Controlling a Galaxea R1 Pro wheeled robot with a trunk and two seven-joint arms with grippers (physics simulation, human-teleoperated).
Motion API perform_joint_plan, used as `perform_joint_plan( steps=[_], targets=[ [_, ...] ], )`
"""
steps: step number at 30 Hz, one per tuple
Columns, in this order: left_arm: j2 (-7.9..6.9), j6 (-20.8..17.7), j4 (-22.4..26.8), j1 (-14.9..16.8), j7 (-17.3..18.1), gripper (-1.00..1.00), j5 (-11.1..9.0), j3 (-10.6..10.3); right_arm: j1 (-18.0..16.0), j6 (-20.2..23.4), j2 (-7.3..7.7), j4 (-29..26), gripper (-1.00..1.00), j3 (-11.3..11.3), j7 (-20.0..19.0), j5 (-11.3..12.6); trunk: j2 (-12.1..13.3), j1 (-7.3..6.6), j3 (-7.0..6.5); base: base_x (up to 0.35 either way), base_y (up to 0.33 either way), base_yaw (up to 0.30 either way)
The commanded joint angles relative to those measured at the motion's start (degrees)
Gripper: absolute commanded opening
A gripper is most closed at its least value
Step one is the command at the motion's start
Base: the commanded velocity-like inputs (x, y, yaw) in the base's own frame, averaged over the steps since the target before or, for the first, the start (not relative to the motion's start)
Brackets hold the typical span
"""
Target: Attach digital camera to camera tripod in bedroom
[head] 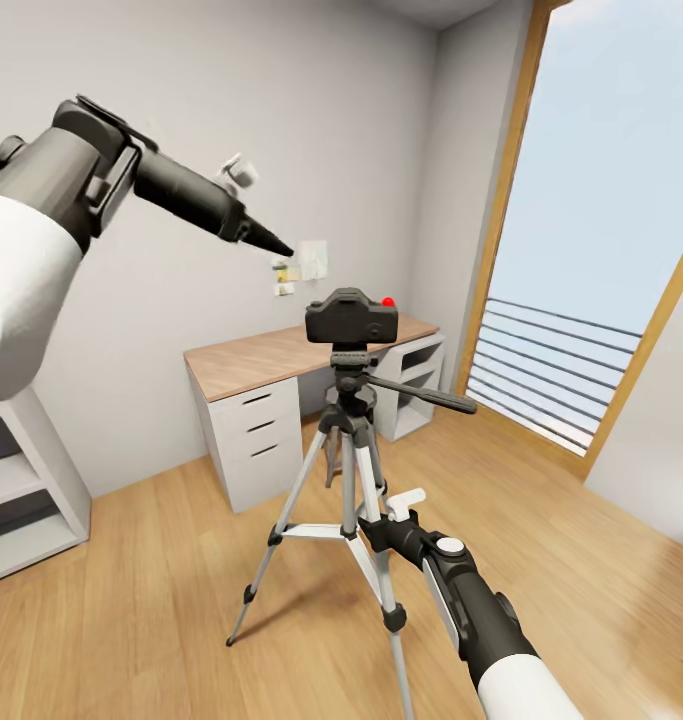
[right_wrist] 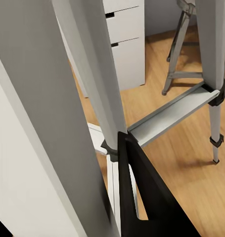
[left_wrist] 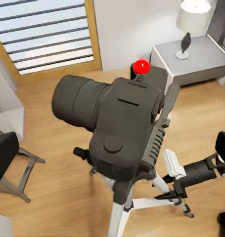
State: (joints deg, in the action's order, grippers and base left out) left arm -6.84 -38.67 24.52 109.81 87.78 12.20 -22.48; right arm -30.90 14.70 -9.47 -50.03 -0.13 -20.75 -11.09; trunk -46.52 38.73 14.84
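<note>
The camera (head: 351, 318) sits on the tripod (head: 349, 470) head at frame centre, in front of the worktop (head: 281, 357), so the mounting step looks done or nearly so. The left claw (head: 271, 243) hangs upper left, apart from the camera; whether it is open I cannot tell. The right claw (head: 396, 510) is low against a tripod leg, its state also unclear. Next: back both arms away without knocking the legs.

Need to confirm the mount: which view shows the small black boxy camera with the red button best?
The left wrist view: the small black boxy camera shows large from above on the silver-legged tripod. The head view shows it smaller; the right wrist view shows tripod legs.
</note>
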Motion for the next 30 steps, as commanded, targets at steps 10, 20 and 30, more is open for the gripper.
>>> perform_joint_plan(
  steps=[10, 20, 30],
  targets=[
    [-3.16, -0.65, 0.54, 0.05, 0.25, 1.0, 0.4, 5.61, -0.04, 0.06, -0.02, -0.15, -1.0, -0.05, 0.89, -2.01, -0.06, 0.01, 0.09, 0.0, 0.0, 0.0],
    [-7.63, -3.02, -2.14, -0.32, -2.22, 1.0, 1.01, 5.66, -0.04, 0.06, -0.02, -0.15, -1.0, -0.05, 0.82, -2.15, -0.06, 0.01, 0.09, 0.0, 0.0, 0.0],
    [-14.19, -3.56, -14.62, -6.67, -11.19, 1.0, 1.37, 5.61, -0.04, 0.06, -0.02, -0.17, -1.0, -0.05, 0.78, -2.26, -0.06, 0.01, 0.09, 0.0, 0.0, 0.0]
  ],
)
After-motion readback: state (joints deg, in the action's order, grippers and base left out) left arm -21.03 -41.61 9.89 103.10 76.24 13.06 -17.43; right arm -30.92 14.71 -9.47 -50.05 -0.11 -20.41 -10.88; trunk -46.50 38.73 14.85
